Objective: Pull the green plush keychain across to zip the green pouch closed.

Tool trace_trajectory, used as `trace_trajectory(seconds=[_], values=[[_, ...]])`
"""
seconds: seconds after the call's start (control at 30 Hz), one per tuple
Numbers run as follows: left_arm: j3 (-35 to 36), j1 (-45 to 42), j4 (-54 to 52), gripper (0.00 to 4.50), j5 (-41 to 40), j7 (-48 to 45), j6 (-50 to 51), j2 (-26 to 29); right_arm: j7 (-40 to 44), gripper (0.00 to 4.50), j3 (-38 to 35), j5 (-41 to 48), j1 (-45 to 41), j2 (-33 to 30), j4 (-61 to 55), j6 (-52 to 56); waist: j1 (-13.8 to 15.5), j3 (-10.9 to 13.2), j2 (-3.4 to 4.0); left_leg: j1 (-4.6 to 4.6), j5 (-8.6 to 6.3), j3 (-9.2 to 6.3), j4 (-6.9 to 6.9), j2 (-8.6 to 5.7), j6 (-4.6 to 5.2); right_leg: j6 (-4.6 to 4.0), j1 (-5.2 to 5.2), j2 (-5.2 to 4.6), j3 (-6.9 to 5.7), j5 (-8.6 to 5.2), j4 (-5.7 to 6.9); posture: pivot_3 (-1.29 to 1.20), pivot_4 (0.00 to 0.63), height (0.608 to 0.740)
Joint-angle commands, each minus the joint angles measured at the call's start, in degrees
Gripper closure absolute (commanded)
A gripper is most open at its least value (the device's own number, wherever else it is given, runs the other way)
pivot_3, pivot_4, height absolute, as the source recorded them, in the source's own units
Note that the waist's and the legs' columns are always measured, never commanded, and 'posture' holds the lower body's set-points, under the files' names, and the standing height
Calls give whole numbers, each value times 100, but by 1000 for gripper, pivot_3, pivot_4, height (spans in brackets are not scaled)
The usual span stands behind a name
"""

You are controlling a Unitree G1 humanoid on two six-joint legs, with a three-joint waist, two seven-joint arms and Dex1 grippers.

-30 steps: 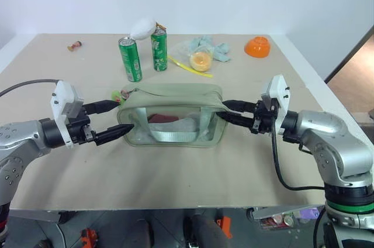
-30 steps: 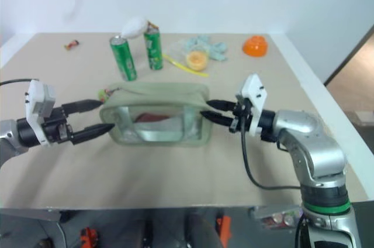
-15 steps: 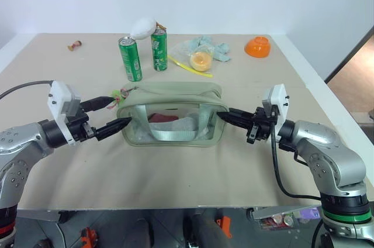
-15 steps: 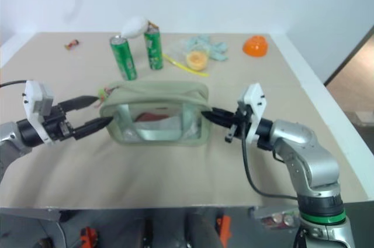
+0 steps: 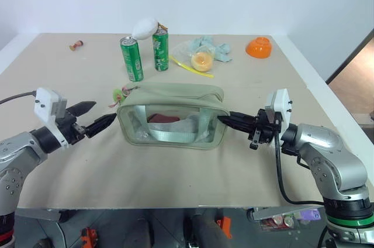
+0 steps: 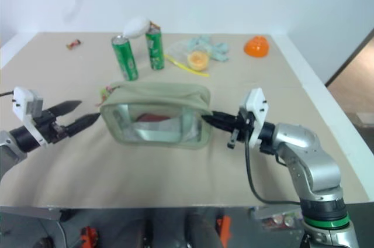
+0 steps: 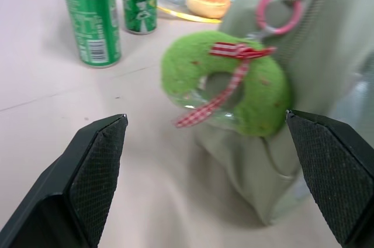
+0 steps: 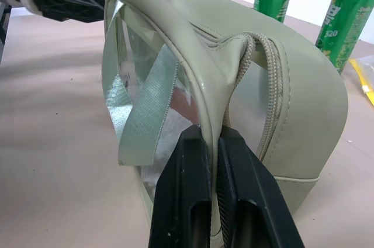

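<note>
The green pouch [image 5: 171,114] sits puffy on the worktop [image 5: 175,166]. The right tool [image 8: 217,143] pinches its end. The fuzzy green plush keychain [image 7: 227,81] hangs before the wide-open left tool [image 5: 95,116].

Both arms are built of rounded, silver-grey metallic segments with dark joints between them; the right arm ends at a bright green ring above a black band near its base. A white, boxy camera housing sits atop each wrist, with small dark screws on its face. The left claw [image 5: 93,116] and the right claw [image 5: 225,120] each carry two slim black fingers tapering to points; seen close, the left fingers [image 7: 96,166] are wedge-shaped with a fine cross-hatched pad texture. A black cable loops from the right wrist; a grey one trails from the left.
</note>
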Motion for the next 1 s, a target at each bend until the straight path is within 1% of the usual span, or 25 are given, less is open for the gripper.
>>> trace_trajectory(seconds=[0.03, 0.23, 0.5, 0.9, 1.0], values=[[-179, -152, 57, 0, 301, -295, -403, 80, 23, 4471, -12, 15, 13, -79, -233, -148, -1, 0, 0, 0, 0, 0, 0, 0, 0, 0, 0, 1, 1, 0, 0, 0, 150, 740], [-532, -335, 390, 0, 679, -745, -833, 80, -2, 4471, -2, 0, 80, -149, -266, -212, 2, -1, -1, -1, 0, 1, -3, 0, 0, -3, -1, 0, 2, -2, -1, 0, 150, 740], [-762, -602, 556, 0, 707, -1282, -984, 51, -77, 4471, -14, -35, 125, -185, -309, -258, 3, -1, -1, -2, 0, 1, -1, 0, 0, -2, 0, -2, 0, -1, 0, 0, 150, 740], [-923, -1013, 1010, 0, 1066, -1477, -1397, -19, -85, 4471, 48, -73, 77, -223, -295, -274, 3, -1, -2, -3, 0, 0, 0, -1, 0, -1, 0, 2, -1, -1, 0, 0, 150, 740], [-946, -1014, 1023, 825, 1119, -1460, -1479, -77, -99, 4500, 67, -70, 46, -217, -283, -262, 3, -1, -2, -3, 0, 0, -1, 0, 0, -1, 0, 1, -1, -1, 0, 0, 150, 740]])
